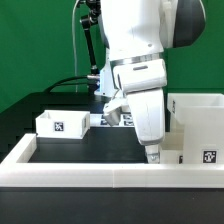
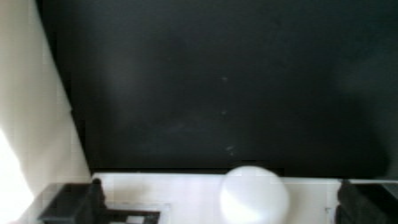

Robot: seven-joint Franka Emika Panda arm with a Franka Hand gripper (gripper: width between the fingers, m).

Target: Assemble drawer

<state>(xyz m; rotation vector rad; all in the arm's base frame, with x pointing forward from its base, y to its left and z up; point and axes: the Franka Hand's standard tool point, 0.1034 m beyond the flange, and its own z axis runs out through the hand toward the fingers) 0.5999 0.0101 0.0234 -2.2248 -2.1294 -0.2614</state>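
The gripper [image 1: 152, 153] points straight down from the arm [image 1: 135, 60]. Its fingers are spread wide with a rounded white shape between them, and its tips are low over the desk [image 1: 80, 150]; whether they touch it cannot be told. In the wrist view, bare black desk fills most of the picture. A white edge [image 2: 22, 110] runs along one side, though what it belongs to cannot be told, and a blurred rounded white shape [image 2: 251, 195] sits close to the camera. In the exterior view, the housing [image 1: 200, 120] stands upright just beside the gripper at its 3 o'clock. Its upper side looks open, and it carries a tag [image 1: 209, 156] on its near face. At 6 o'clock the rail [image 1: 100, 176] runs along the desk's near border. At about 9 o'clock, well apart from the gripper, a tray [image 1: 58, 123] sits open side up on the desk with a tag on its front wall. At 10 o'clock, between tray and arm, a tagged piece [image 1: 110, 119] shows, mostly hidden behind the arm; what it is cannot be told. A green backdrop [image 1: 40, 50] stands behind at 12 o'clock, with a black cable [image 1: 65, 86] in front of it.
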